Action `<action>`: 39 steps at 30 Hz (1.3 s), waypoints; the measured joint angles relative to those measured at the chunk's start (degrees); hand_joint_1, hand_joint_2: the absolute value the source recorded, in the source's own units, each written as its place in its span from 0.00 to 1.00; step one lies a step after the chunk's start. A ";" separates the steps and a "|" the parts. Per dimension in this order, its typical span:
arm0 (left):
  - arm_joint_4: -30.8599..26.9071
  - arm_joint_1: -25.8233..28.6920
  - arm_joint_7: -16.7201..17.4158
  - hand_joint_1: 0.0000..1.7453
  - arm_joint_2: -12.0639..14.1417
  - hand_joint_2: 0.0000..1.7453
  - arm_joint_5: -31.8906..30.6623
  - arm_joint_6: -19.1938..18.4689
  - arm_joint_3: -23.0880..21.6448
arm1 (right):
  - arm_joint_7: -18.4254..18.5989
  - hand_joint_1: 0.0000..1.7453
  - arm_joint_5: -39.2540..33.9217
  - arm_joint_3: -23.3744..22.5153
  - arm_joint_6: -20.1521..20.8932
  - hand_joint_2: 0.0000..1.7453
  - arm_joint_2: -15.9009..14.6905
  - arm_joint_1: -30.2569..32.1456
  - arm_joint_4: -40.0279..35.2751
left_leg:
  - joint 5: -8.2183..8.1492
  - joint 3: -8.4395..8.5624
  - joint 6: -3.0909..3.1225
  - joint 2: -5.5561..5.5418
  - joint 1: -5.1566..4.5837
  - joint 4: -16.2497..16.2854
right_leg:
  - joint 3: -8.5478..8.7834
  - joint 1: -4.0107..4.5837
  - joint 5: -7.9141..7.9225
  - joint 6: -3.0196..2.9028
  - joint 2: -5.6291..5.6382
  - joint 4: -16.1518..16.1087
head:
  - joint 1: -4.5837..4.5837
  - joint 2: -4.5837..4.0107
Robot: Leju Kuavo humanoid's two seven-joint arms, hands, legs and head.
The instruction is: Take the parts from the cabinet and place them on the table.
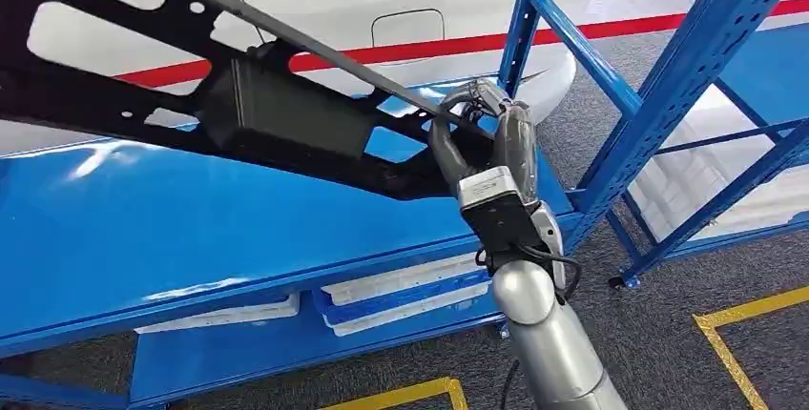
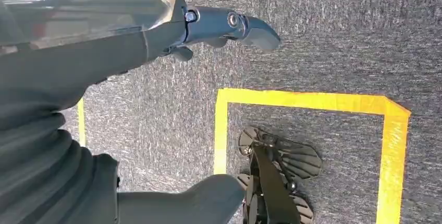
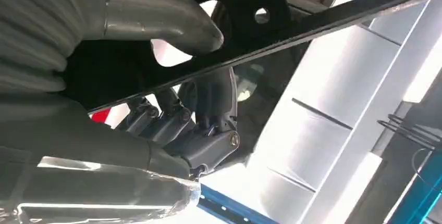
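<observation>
**Right hand grips the black frame part above the blue shelf**

Landmark: the blue shelf [image 1: 191, 229] of the cabinet.

At the left, the black frame part [image 1: 258, 110] hangs over the shelf surface, a flat stamped piece with cut-outs and round holes and a boxy black block near its middle. It appears lifted off the shelf rather than lying on it, though contact at its far left end cannot be judged. A thin bar edge runs along its upper side, slanting down from the upper left toward the shelf's right end.

Further right, near the blue upright post [image 1: 520, 29], the right hand [image 1: 482, 143] is closed around that bar; in the right wrist view the thumb [image 3: 172, 21] lies on one side of the bar and the fingers [image 3: 208, 104] curl around the other.

The part's long axis runs away from the right hand to the left, so almost all its length sits leftward of the grasp, which probably makes it tip-prone when carried.

The left hand [image 2: 229, 26] hangs over grey carpet with yellow tape, fingers extended, holding nothing, well away from the part. The right hand is plainly the nearer one.
</observation>
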 joint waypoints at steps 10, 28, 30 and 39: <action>-0.02 -0.14 -0.24 0.00 -0.20 1.00 0.33 1.13 0.76 | -1.68 1.00 -4.30 -0.63 1.61 1.00 -1.75 0.17 0.26 | 1.77 0.03 1.71 0.33 0.54 -1.48 | -6.76 -0.15 -8.36 0.38 -0.07 16.67 | 0.09 0.00; -0.07 -0.26 1.20 0.00 0.59 1.00 -2.65 3.39 1.84 | -4.70 1.00 -10.31 -0.85 1.18 1.00 -4.09 0.76 2.05 | -7.46 -5.30 -3.05 0.35 2.29 15.93 | 0.03 -1.06 -0.57 -0.19 -0.31 0.71 | -0.33 0.00; -0.20 -0.41 0.15 0.00 0.72 1.00 -2.91 3.17 1.84 | -5.27 1.00 -10.55 -0.94 0.96 1.00 -4.24 1.42 1.86 | -3.43 2.18 -2.80 0.35 2.47 4.72 | -0.18 -1.12 -0.09 0.18 -0.29 0.72 | -0.35 0.00; -0.55 -1.30 -0.41 0.00 1.01 1.00 -4.68 3.04 1.42 | -6.34 1.00 -10.12 -1.38 0.33 1.00 -4.55 4.98 -0.42 | -0.21 2.46 0.72 0.68 1.60 -1.34 | -4.58 -0.43 -6.51 0.99 -0.23 9.90 | 0.48 0.00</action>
